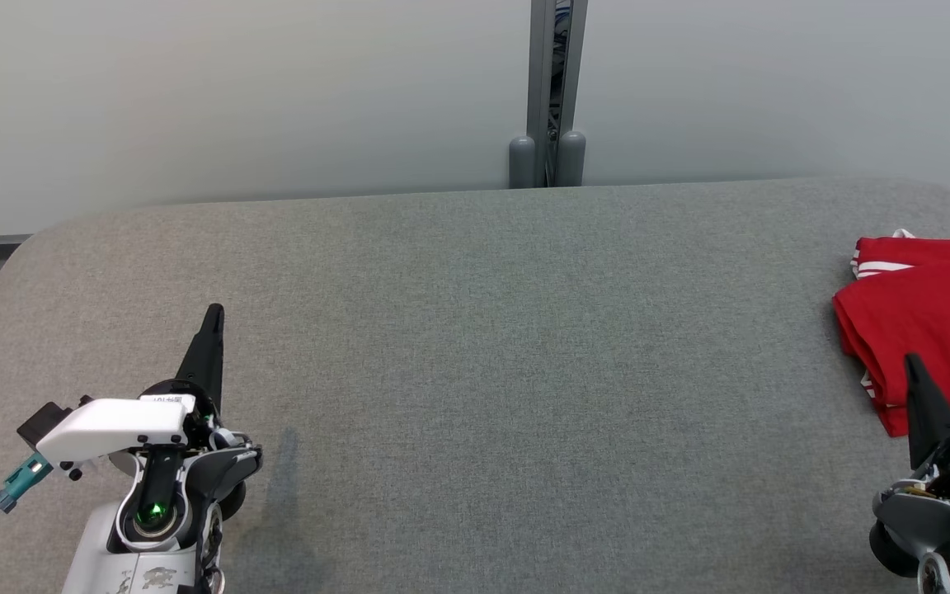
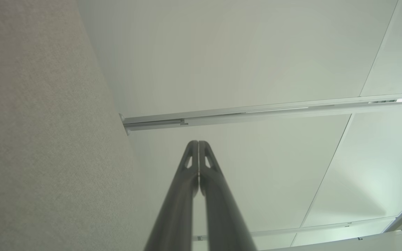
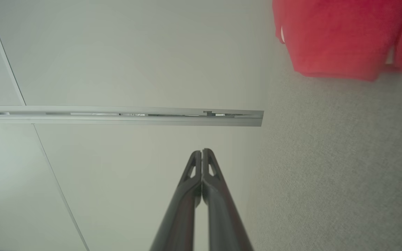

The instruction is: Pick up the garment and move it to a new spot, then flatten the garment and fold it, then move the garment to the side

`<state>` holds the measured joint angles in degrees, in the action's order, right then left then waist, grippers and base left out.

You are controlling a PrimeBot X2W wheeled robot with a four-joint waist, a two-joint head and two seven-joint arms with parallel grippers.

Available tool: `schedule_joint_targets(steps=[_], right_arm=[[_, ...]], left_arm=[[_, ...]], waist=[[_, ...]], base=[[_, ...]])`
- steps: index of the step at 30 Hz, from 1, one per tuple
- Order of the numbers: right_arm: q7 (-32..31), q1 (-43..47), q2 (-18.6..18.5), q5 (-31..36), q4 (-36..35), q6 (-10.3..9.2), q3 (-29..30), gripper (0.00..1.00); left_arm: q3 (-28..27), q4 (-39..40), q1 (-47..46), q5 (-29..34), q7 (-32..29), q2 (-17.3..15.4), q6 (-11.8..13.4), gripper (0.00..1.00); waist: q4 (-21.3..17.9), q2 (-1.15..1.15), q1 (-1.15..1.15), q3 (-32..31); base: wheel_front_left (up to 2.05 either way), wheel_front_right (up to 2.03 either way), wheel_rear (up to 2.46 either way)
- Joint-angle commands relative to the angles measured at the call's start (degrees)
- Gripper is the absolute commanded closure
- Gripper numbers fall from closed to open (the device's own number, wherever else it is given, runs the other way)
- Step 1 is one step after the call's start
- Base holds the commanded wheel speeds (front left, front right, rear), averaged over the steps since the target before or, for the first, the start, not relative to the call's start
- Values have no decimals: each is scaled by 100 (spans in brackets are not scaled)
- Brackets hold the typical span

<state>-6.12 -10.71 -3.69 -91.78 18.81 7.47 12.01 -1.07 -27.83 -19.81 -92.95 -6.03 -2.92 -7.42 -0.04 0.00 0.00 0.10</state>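
The red garment [image 1: 933, 326], trimmed with white stripes, lies folded at the far right of the grey fabric-covered table [image 1: 475, 346], partly cut off by the edge of the head view. The left end effector [image 1: 213, 312] sits over the table's near left part, well apart from the garment, clenched tight with nothing between its dark fingers. The right end effector [image 1: 910, 361] is likewise clenched and empty, its tip overlapping the garment's near edge in the head view; I cannot tell whether they touch.
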Motion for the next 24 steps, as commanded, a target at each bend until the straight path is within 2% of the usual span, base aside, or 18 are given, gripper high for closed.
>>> schedule_joint_targets(steps=[1, 24], right_arm=[[-41, -49, -13, 15, -3, 4, 10, 100], [-39, -48, -10, 27, -3, 4, 19, 100]], left_arm=[[-28, -4, -70, 10, -16, -16, -21, 100], [-36, -4, -71, 15, -23, -12, -21, 100]], waist=[[0, 0, 0, 0], [0, 0, 0, 0]], base=[[0, 0, 0], [0, 0, 0]])
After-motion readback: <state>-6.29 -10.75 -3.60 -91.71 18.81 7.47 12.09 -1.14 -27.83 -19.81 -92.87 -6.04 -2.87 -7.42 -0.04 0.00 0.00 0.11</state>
